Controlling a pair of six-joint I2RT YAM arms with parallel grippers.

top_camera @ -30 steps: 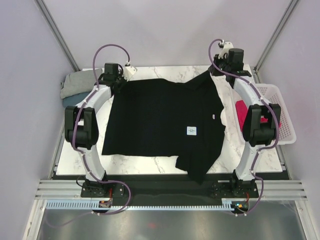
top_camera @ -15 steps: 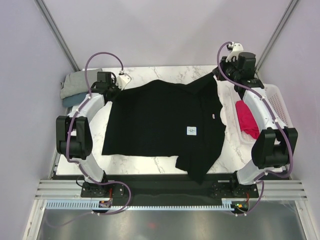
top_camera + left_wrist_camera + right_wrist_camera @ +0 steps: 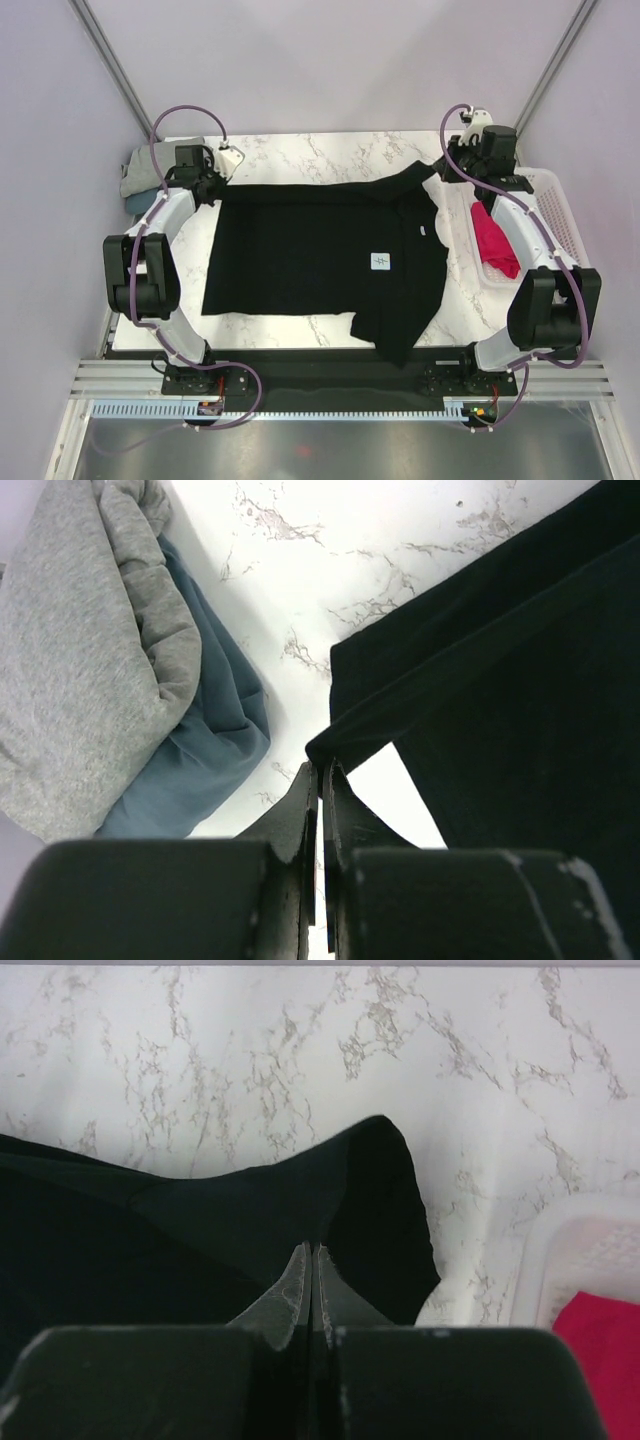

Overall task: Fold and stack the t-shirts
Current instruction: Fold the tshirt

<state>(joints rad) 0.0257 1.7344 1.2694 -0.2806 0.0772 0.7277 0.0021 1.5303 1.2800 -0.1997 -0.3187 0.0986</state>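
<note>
The black t-shirt [image 3: 320, 250] lies spread on the marble table, its small white tag [image 3: 381, 261] facing up. Its far edge runs between my two grippers, straight on the left but bending up near the right one. My left gripper [image 3: 212, 186] is shut on the far left corner, where the left wrist view shows its tips [image 3: 322, 772] pinching black cloth [image 3: 480, 680]. At the far right corner my right gripper [image 3: 441, 180] is shut on the cloth; its tips [image 3: 312, 1252] press into the black fabric [image 3: 250, 1210]. A grey t-shirt [image 3: 146, 165] sits on a dusty blue one [image 3: 134, 203] at the far left.
A white mesh basket [image 3: 563, 215] stands at the table's right edge with the pink-red t-shirt [image 3: 492, 238] inside. The black shirt's near right part [image 3: 398, 340] hangs over the table's front edge. Grey [image 3: 80, 660] and blue cloth [image 3: 205, 750] lie close beside my left gripper.
Both grippers have moved apart and toward the near side, the left one going left and the right one going right. The shirt's far edge has straightened on the left but still bends near the right gripper.
</note>
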